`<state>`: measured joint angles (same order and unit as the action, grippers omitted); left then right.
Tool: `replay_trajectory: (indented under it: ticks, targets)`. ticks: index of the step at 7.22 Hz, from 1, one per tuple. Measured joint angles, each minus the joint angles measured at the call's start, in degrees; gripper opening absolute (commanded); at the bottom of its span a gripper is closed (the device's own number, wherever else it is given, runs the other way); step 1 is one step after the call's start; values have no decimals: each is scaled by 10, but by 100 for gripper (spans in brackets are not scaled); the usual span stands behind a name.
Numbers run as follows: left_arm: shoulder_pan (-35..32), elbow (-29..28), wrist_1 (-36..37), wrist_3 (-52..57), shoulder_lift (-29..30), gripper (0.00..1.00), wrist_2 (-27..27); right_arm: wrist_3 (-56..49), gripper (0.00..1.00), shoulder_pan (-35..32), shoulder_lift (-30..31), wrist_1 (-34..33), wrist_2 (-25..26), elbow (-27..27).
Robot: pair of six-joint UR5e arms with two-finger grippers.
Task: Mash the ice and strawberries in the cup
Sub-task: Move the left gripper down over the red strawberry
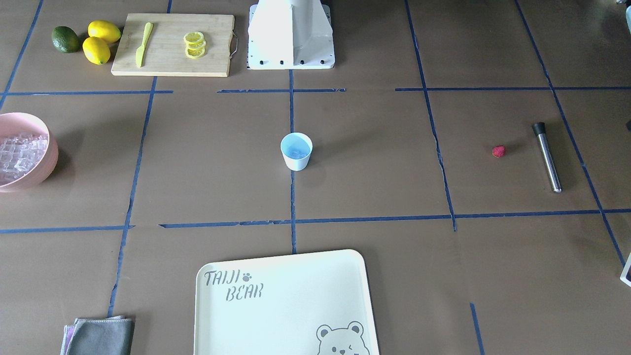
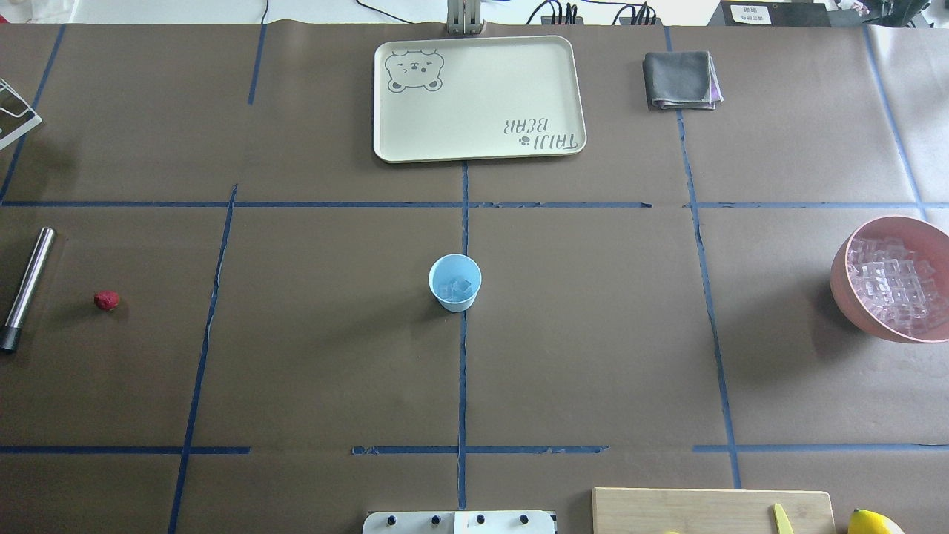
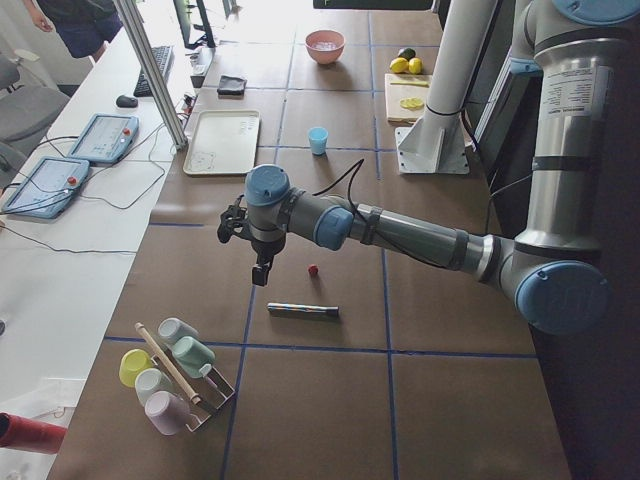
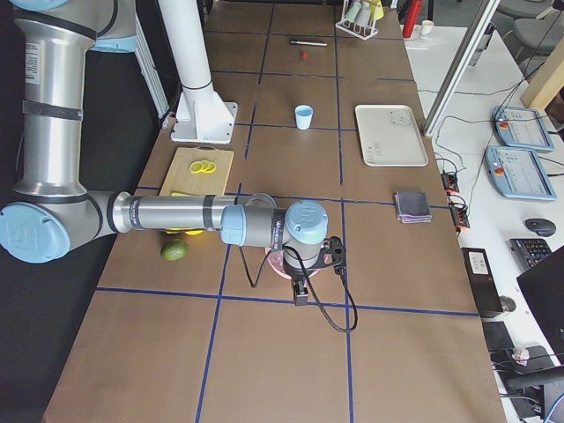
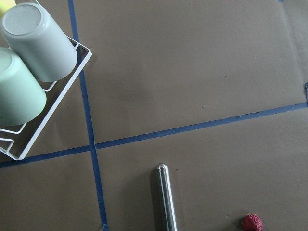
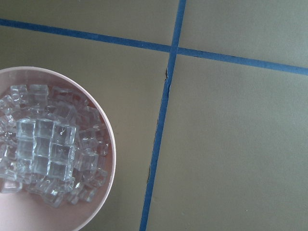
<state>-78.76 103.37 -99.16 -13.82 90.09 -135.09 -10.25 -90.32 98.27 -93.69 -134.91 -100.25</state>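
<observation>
Left gripper (image 3: 259, 270): jaw state, cannot tell | right gripper (image 4: 300, 293): same, by pink bowl (image 2: 841, 278) | cup (image 1: 296, 161) mid-table, ice (image 2: 458, 287) inside | strawberry (image 2: 107, 300) outside, near muddler (image 2: 27, 288) | step, likely: add berry; you lower left jaws wide around it.

Long table (image 2: 593, 334), brown paper cover, blue tape lines (image 2: 463, 371) marking grid. White desk (image 3: 70, 290) alongside table on operators' side. On desk: two teach pendants (image 4: 522, 128), dark keyboard (image 4: 529, 251), mouse (image 4: 539, 226), loose cables (image 3: 120, 195). Aluminium post (image 4: 458, 66) rising at seam between table and desk. Grey office chair (image 3: 25, 105) beyond desk. Person (image 3: 70, 20) at far end of desk, only partly in frame. Light bright, even. Shadows on paper soft, faint. Glare on paper at table's far corner in overhead view.
</observation>
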Motion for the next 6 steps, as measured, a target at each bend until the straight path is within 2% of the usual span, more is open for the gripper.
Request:
replay_trajectory:
  ticks: [2,4,6]
  targets:
    - [63,0,-61,-104,-9,100,20,13,100,-1,5,12,-3,-2]
    - [156,-8,-147,-230,-19,100,95,15,100,-1,5,14,-3,-2]
    - [221,-16,-183,-289,-23,100,126,15,100,-2,3,14,-4,-2]
